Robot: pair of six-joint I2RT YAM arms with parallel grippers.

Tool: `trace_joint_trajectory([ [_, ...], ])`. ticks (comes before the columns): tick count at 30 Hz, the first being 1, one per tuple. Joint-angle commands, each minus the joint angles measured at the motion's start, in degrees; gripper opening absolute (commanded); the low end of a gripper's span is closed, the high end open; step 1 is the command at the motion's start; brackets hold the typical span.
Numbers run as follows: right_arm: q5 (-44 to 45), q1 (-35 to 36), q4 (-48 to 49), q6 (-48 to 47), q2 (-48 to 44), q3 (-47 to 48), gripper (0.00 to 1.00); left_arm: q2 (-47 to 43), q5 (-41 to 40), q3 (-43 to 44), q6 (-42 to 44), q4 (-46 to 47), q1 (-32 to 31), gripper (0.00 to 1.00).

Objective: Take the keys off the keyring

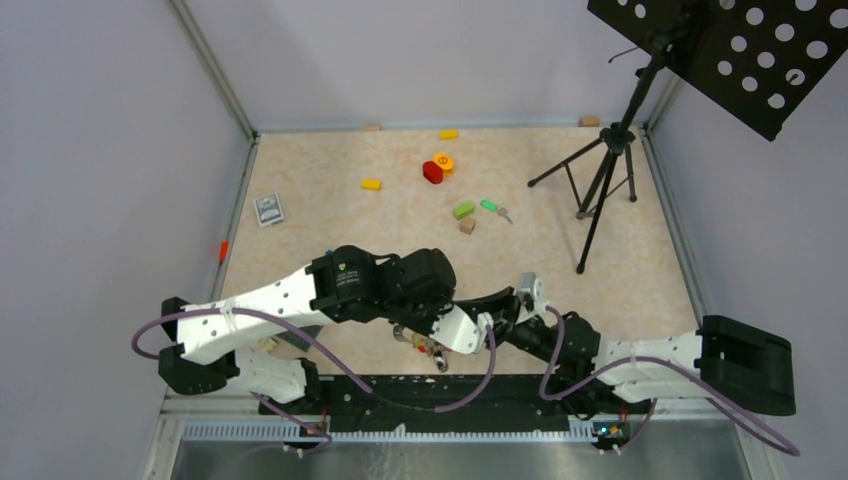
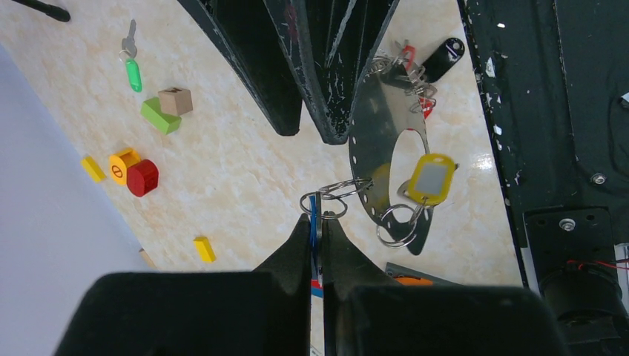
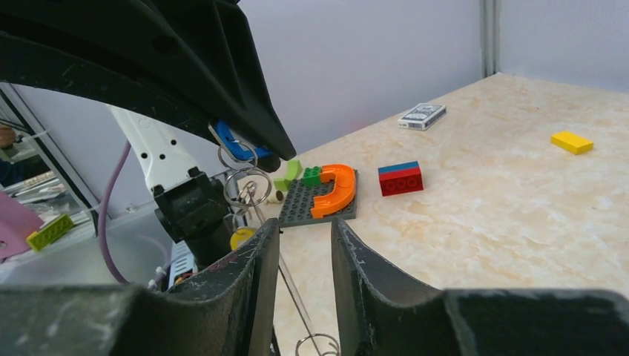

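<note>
The keyring [image 2: 374,126] sits in the middle of the left wrist view, and we can't see its top end, which runs in behind the right gripper [image 2: 310,133] coming down from the upper edge. In the right wrist view we get only its thin edge, slanting between that gripper's two fingers, which stand narrowly apart. We cannot tell whether they actually nip it. From above, the bunch is only partly buried where the two wrists meet, low and centre in the frame. It reads as a shiny grey curved strap, punched with small holes and one oval opening. A small metal ring [image 2: 326,199] hangs at its lower left. The left gripper [image 2: 315,222] is pressed tight on the blue key [image 3: 236,144], seen edge-on. The red key [image 2: 426,106] is tangled in wire loops at upper right, hard to make out. A yellow tag [image 2: 432,178] lies across the strap, with a black fob [image 2: 445,55] above.
</note>
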Motion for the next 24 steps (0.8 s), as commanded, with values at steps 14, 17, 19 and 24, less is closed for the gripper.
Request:
trace_joint_trajectory([
  [14,-5.5,-0.6,5.9,4.4,2.5,3.5,0.34,-0.9,-0.4,0.7,-1.3,2.5,-0.3,0.00],
  [17,-3.4,-0.6,6.8,4.4,3.4,3.6,0.35,-0.8,-0.4,0.8,-1.4,2.4,-0.3,0.00],
  [19,-2.3,-0.6,7.6,4.5,4.0,3.6,0.35,-0.7,-0.4,0.8,-1.4,2.5,-0.3,0.00],
  [24,0.2,-0.6,9.6,5.3,5.5,3.1,0.35,-0.5,-0.3,0.7,-1.5,2.6,-0.3,0.00],
])
